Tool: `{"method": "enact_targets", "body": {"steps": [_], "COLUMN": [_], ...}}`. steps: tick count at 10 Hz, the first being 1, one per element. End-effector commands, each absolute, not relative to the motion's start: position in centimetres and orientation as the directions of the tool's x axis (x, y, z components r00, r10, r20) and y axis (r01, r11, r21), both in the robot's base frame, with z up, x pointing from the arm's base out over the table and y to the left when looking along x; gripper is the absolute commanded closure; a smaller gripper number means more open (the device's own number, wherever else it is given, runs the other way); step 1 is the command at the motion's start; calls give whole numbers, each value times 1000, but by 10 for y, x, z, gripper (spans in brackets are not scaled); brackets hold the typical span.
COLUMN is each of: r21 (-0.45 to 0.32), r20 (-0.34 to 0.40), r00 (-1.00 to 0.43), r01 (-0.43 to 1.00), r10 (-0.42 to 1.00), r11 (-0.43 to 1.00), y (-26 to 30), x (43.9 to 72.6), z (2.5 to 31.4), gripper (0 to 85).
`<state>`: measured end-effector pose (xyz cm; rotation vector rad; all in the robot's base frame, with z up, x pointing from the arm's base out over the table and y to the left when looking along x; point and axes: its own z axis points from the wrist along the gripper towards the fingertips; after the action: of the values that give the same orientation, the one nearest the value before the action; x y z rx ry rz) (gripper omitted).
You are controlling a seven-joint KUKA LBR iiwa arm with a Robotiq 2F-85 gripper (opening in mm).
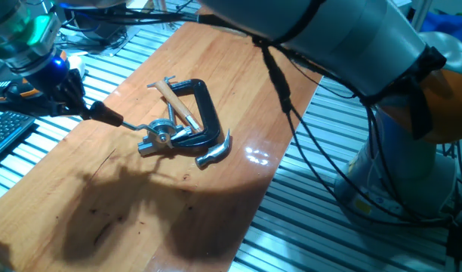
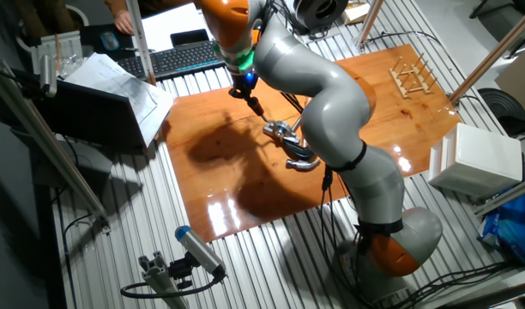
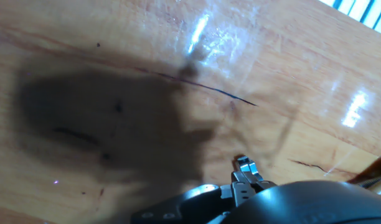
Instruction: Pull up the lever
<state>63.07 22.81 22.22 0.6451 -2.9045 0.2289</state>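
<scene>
One fixed view: the lever (image 1: 133, 124) is seen near the middle of the wooden table (image 1: 216, 204), its thin bent silver arm running left from a small silver hub (image 1: 162, 137) to a dark red-brown knob (image 1: 104, 112). The knob is raised off the board and is met by the black gripper (image 1: 86, 109), which comes in from the left; the fingers appear closed about the knob, though the contact itself is partly hidden. Just right of the hub, a black C-clamp (image 1: 207, 113) is laid flat, and a pale-handled hammer (image 1: 184, 112) is laid across it, its metal head (image 1: 215, 153) nearest the viewer. A keyboard (image 1: 6, 133) is visible at the far left, off the board.

Other fixed view: the arm (image 2: 331, 94) is bent over the table, with the gripper (image 2: 256, 106) at the left of the clamp group (image 2: 293, 146).

Hand view: bare board (image 3: 147, 74), a large shadow and part of the hand's housing (image 3: 253, 199) are shown; a silver finger tip can be made out next to the housing.
</scene>
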Motion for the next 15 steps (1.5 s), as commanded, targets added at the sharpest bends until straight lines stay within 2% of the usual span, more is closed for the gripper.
{"method": "enact_targets", "body": {"steps": [1,15], "r21": [-119,-120], "r20": [185,194], "r00": [-895,-894], "r01": [-430,-430], "r10": [-406,-404], "r11": [895,895], "y": [227,189], "x": [630,617], "z": [223,249], "gripper": [850,850]}}
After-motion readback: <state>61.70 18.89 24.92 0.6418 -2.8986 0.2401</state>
